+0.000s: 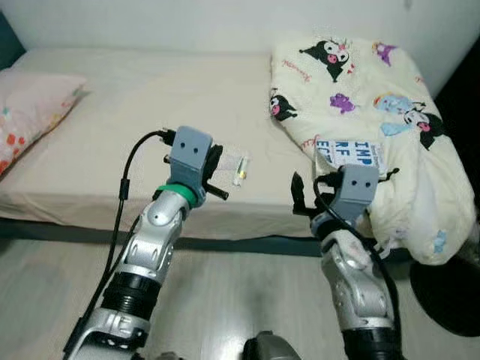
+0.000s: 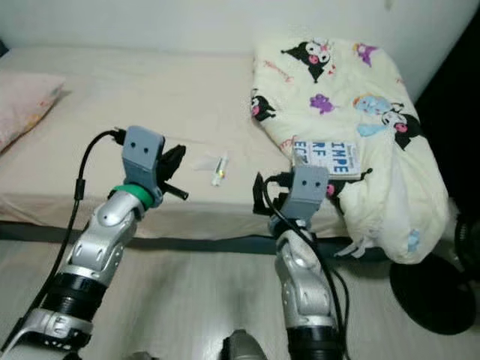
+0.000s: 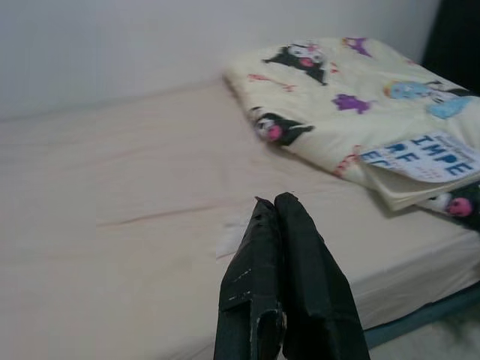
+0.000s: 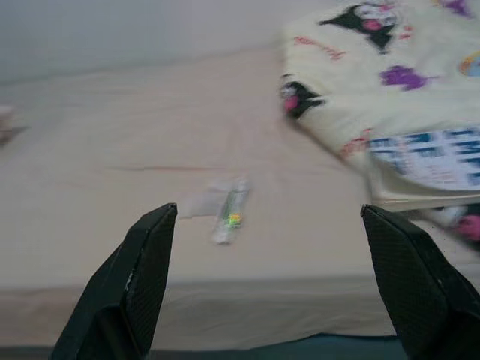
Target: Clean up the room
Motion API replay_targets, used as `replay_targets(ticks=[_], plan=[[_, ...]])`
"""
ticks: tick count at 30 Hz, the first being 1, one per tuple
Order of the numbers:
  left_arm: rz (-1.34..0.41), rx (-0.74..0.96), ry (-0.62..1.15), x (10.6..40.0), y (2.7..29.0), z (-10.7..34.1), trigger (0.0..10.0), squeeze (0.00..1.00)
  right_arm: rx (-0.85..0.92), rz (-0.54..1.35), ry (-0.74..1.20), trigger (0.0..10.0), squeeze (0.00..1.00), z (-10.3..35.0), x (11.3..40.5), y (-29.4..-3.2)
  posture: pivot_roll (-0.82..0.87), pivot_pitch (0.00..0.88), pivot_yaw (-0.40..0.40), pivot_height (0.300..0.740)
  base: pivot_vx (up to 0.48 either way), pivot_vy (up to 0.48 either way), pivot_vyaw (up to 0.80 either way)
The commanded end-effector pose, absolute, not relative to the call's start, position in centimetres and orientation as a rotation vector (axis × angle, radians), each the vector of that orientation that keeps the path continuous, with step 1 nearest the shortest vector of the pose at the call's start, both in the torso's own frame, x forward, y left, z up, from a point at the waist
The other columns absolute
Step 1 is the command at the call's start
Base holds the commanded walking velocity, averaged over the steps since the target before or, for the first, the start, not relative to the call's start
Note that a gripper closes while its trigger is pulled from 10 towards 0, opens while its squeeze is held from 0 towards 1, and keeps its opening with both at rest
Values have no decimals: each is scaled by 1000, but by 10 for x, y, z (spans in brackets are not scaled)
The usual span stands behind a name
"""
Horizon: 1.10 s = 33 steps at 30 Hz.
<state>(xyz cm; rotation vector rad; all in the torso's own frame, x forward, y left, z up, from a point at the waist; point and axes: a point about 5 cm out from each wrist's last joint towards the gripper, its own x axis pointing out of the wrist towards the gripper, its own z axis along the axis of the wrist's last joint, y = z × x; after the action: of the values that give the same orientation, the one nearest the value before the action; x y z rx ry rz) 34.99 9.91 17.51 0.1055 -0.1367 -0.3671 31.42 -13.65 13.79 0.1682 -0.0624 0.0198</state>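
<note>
Bed (image 1: 135, 112) with a beige sheet lies across the left eye view, and both arms are raised in front of its near edge. The left gripper (image 1: 219, 178) is over the edge of the bed, just beside a small clear wrapper (image 1: 237, 168) with a yellow-green spot that lies on the sheet. The right gripper (image 1: 301, 196) is near the edge too, close to a folded cream blanket (image 1: 360, 97) with cartoon prints. A book (image 1: 352, 152) with blue letters rests on the blanket's near part. A pink pillow (image 1: 30, 112) lies at the left end of the bed.

Right eye view gives the same scene; the wrapper (image 2: 216, 166) sits between the two arms.

Left wrist view shows the left fingers (image 3: 262, 292) closed together with nothing between them, and the wrapper (image 3: 231, 234) on the sheet just beyond their tips.

Right wrist view shows the right fingers (image 4: 146, 277) wide apart and empty, with the wrapper (image 4: 227, 211) on the sheet ahead, between them, and the blanket (image 4: 390, 82) to one side.
</note>
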Motion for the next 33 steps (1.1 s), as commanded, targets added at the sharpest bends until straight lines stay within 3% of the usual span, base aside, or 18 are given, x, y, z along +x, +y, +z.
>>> replay_targets(ticks=[1, 13, 24, 28, 29, 33], plan=[[-375, 98, -133, 348, 99, 172, 10000, 0, 170, 22, -55, 10000, 0, 136, 313, -137, -56, 63, 57, 698, 0, 0, 0], [-447, 80, -114, 339, 89, 163, 10000, 0, 163, 40, -65, 10000, 0, 137, 313, -135, -56, 56, 56, 698, 0, 0, 0], [-409, 66, -13, 336, 99, 137, 10000, 0, 123, 61, -51, 10000, 0, 134, 315, -137, -50, 58, 30, 698, 0, 0, 0], [-327, 90, -12, 336, 112, 132, 10000, 0, 100, 167, -31, 10000, 0, 142, 325, -132, -43, 68, -5, 698, 0, 0, 0], [-257, 87, -9, 337, 122, 129, 10000, 0, 37, 293, -31, 10000, 0, 162, 337, -128, -59, 78, -21, 698, 0, 0, 0], [-244, 59, 11, 339, 121, 124, 10000, 0, -78, 420, -64, 10000, 0, 195, 352, -128, -105, 99, -60, 698, 0, 0, 0]])
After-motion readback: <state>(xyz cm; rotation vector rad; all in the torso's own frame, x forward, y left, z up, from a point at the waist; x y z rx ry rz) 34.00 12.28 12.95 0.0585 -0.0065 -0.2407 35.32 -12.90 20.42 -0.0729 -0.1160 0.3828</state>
